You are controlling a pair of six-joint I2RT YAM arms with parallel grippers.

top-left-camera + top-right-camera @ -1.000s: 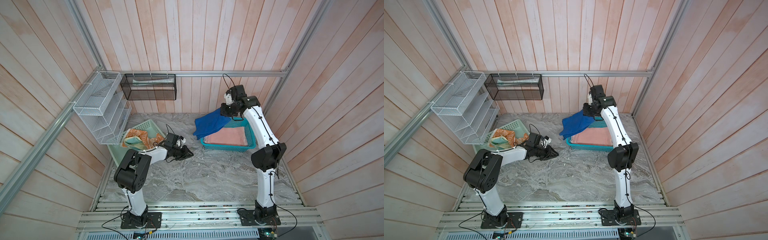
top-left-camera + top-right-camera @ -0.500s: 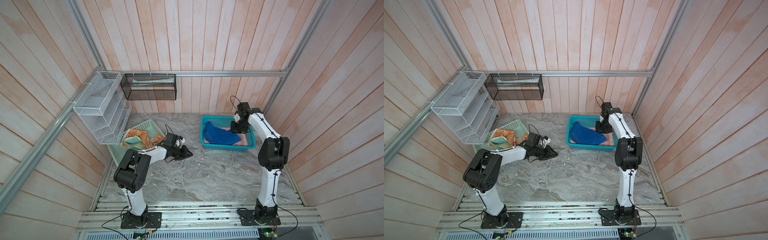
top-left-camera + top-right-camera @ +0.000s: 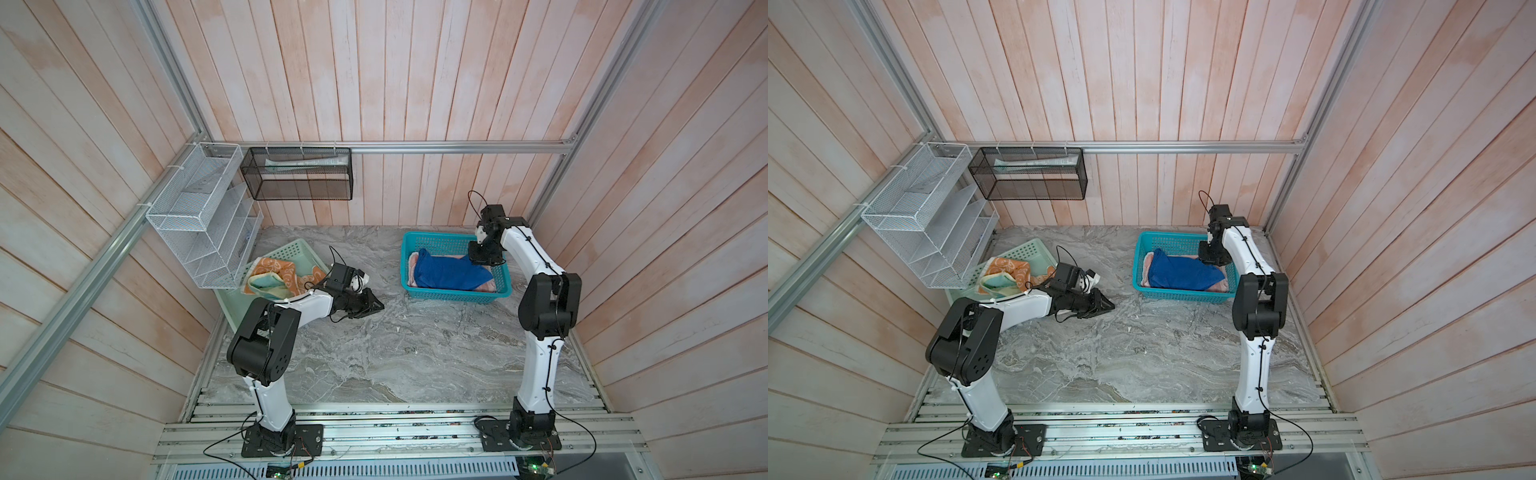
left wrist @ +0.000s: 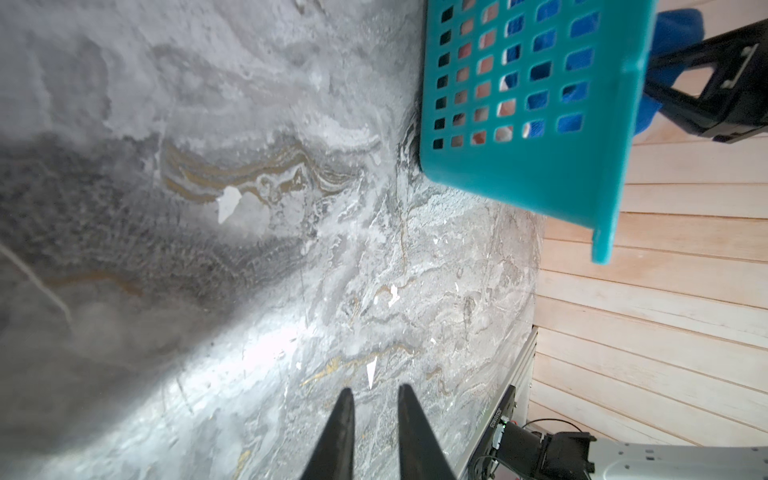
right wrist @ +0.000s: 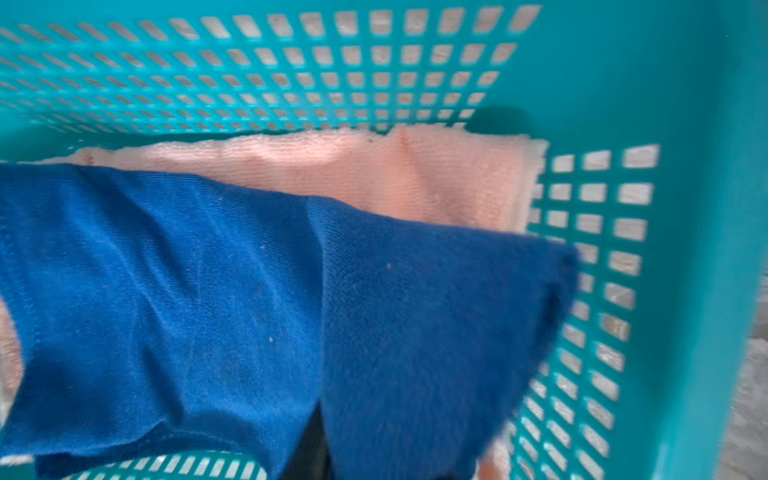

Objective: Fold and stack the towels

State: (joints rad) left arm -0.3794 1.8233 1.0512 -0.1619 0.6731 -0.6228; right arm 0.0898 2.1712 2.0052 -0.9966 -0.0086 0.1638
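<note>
Two towels lie in the teal basket (image 3: 453, 296) at the far right of the tabletop (image 3: 395, 353). The salmon-pink towel (image 5: 374, 174) is folded flat on the bottom. The royal blue towel (image 5: 208, 291) lies loosely over it, creased, with one flap lapped over the other. Pink terry shows past the blue along one side and at the ends.

Two more sit unfolded in the mint-green basket (image 3: 297, 253) on the left. The orange-and-cream towel (image 3: 266, 268) with cartoon figures is bunched around a pale yellow and teal towel (image 3: 266, 283).

The right end effector (image 3: 482, 259) hangs over the teal basket's far right corner, at the end of the blue towel. Cloth covers its fingers in the wrist view, so I cannot tell whether they are spread or pinching.

The left end effector (image 4: 374, 392) lies low over bare tabletop between the baskets. Its fingers stand slightly apart with nothing between them.
</note>
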